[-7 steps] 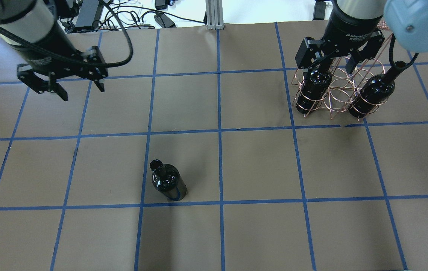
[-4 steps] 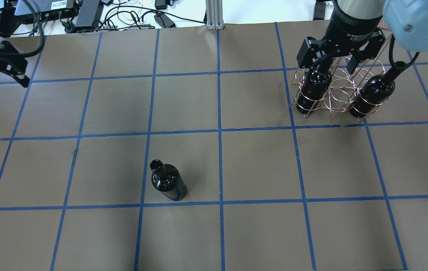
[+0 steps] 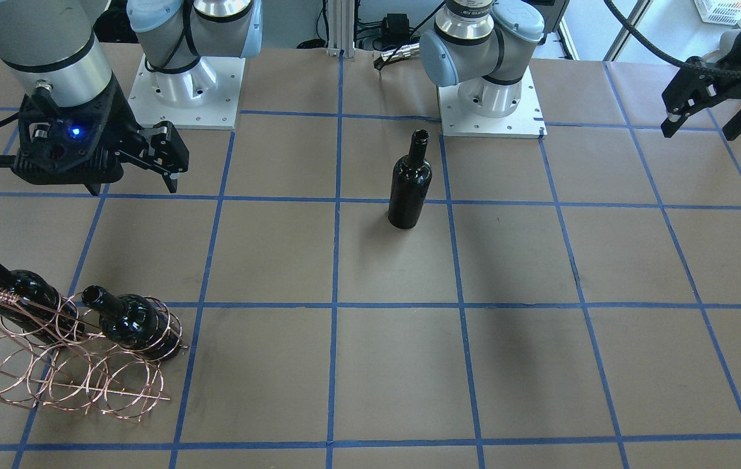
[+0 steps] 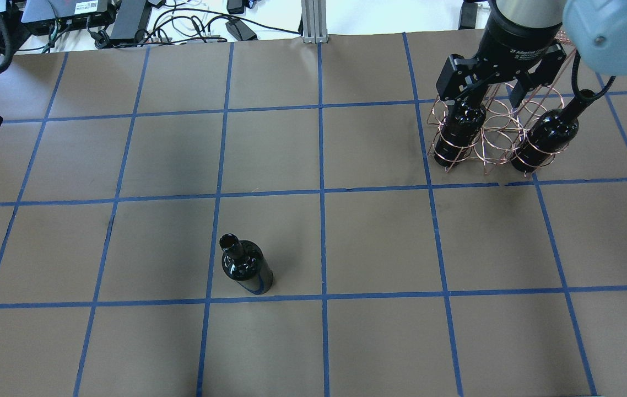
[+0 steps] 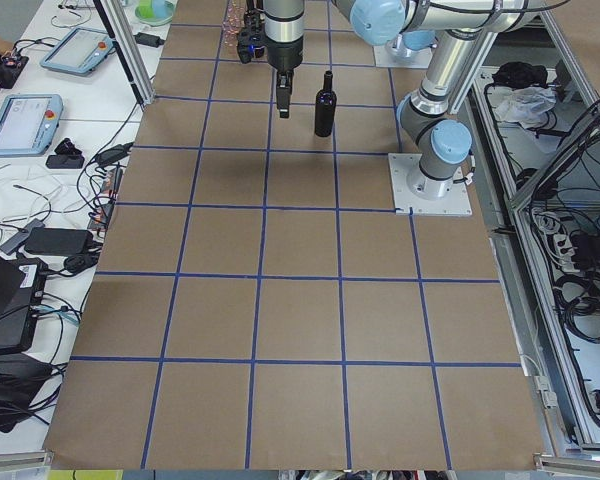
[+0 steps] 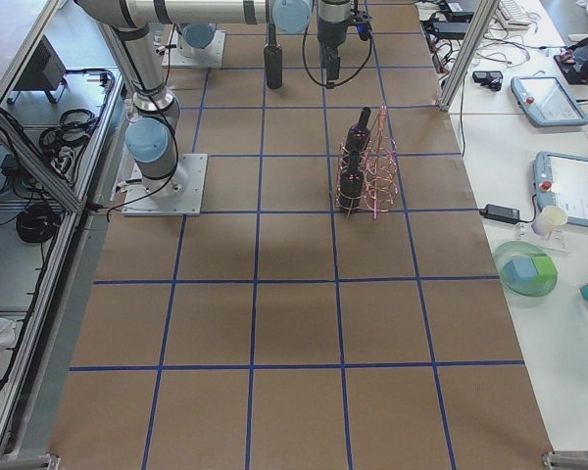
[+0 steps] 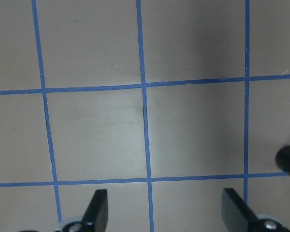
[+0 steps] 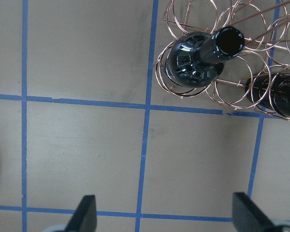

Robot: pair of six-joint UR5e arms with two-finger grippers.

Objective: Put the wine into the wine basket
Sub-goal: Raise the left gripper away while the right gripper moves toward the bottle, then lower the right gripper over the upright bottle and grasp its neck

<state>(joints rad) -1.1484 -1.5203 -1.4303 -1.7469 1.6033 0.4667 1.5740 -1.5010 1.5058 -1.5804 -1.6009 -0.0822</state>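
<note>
Wine bottle (image 3: 409, 185) stood upright near mid-table with its base on a blue tape line (image 3: 540, 203) and nothing touching it. It was glossy near-black glass with a slim neck and an open mouth, and I saw no label. Wine basket (image 3: 71, 374) sat well apart from it, toward the far corner on the robot's right. It was thin copper-coloured wire in rows of round rings, with a coiled handle. Two look-alike bottles (image 3: 129, 322) stood in its rings. Right gripper (image 4: 481, 94) hung above the table just beside the basket, jaws spread wide and gripping nothing. My wrist cam put the nearer racked bottle off to one side of the fingers. Left gripper (image 3: 699, 127) hung out at the table's left edge, well apart from the wine bottle, fingers wide apart too and holding nothing.
</note>
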